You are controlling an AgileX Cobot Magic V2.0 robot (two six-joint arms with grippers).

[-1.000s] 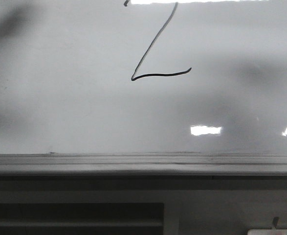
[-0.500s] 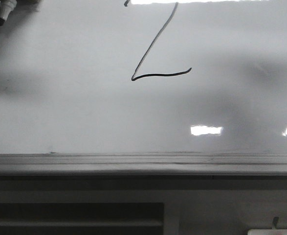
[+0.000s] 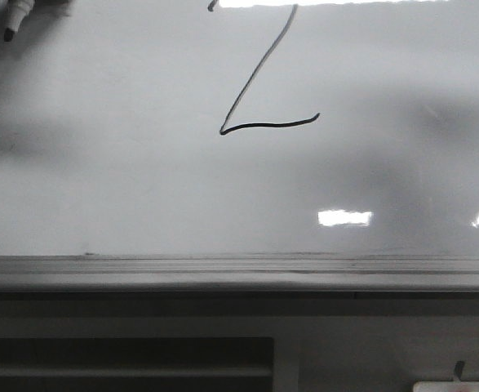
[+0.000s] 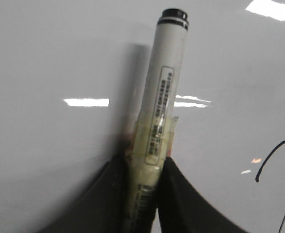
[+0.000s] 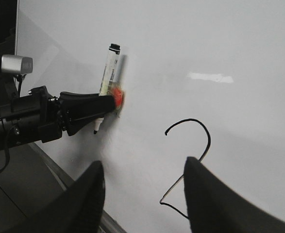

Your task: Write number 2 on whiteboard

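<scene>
The number 2 (image 3: pixel 259 82) is a thin black line on the whiteboard (image 3: pixel 125 163): a long slanted stroke and a short wavy base, its top cut off by the front view's edge. The right wrist view shows most of the figure with its hooked top (image 5: pixel 193 145). My left gripper (image 4: pixel 144 165) is shut on a white marker (image 4: pixel 164 92), held off the board to the left of the number. The marker's tip (image 3: pixel 9 34) shows at the top left of the front view. My right gripper (image 5: pixel 144 174) is open and empty, facing the board near the number.
A grey metal ledge (image 3: pixel 239 273) runs along the board's lower edge. Below it is a dark slatted panel (image 3: pixel 125 363). Glare patches (image 3: pixel 343 217) lie on the board at the lower right. The left arm with its camera (image 5: pixel 25 111) reaches toward the board.
The marker tip came into the front view at the top left and has since shifted slightly right and down. The number 2 is unchanged.
</scene>
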